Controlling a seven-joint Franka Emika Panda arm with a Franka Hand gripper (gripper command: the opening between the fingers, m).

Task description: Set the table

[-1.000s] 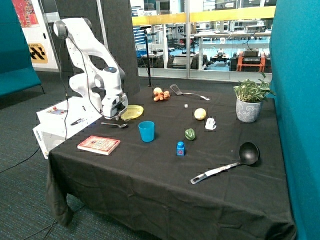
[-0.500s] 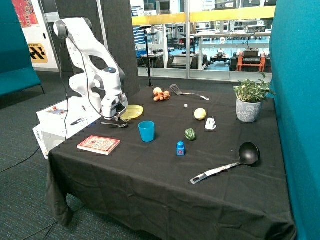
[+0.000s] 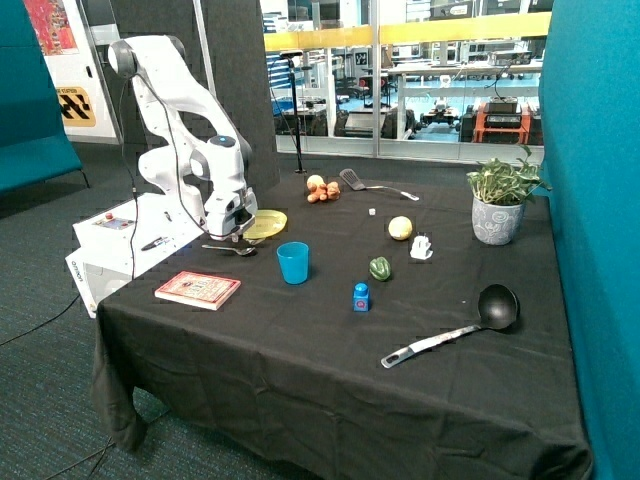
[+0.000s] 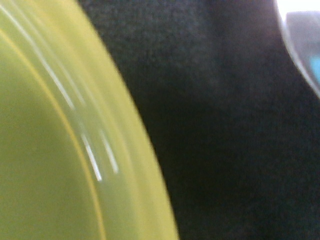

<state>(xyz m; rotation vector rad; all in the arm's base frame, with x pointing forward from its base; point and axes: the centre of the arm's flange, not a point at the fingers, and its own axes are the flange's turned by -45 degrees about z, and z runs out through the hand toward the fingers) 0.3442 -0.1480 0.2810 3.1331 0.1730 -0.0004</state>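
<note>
**At the plate's edge, left of frame**

Left of centre in the outside view: white arm's gripper (image 3: 236, 233) low over round yellow plastic plate (image 3: 264, 224) and metal spoon (image 3: 232, 250); finger state impossible to tell. Filling the frame's middle and bottom: large black-cloth table (image 3: 300, 350), with blue plastic cup (image 3: 293, 262) and red book (image 3: 198, 289) nearby.

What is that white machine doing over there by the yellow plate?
It is a robot arm setting the table. Its pincer is down low at the edge of the yellow plate, just above a metal spoon lying on the black cloth. A blue cup and a book sit close by. The ladle, potted plant and green pepper lie scattered farther off, so little looks arranged yet.
</note>
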